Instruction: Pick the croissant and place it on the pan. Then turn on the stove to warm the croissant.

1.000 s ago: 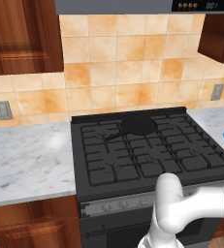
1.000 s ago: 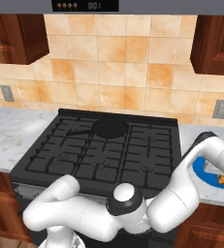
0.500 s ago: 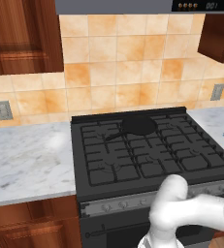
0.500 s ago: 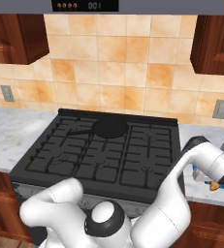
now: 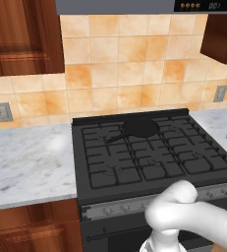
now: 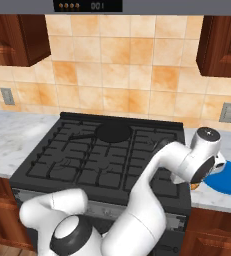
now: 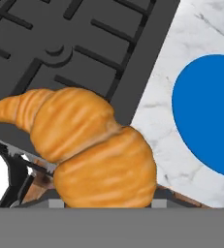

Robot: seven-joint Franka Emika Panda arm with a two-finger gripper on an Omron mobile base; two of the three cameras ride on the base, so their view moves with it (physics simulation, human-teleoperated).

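Carry step: hand point(image 6: 196, 186) clamped on croissant point(image 7: 84, 145), lifted over stove point(image 6: 82, 165) edge beside blue plate point(image 6: 229, 177). Next: swing to pan point(image 6: 114, 132), release.

A small dark display panel point(image 6: 88, 6) is sitting on the grey hood above the stove point(image 6: 102, 155), showing pale digits that are reading roughly "00:1", beside a row of tiny orange dots; the characters are appearing too blurred to be sure.
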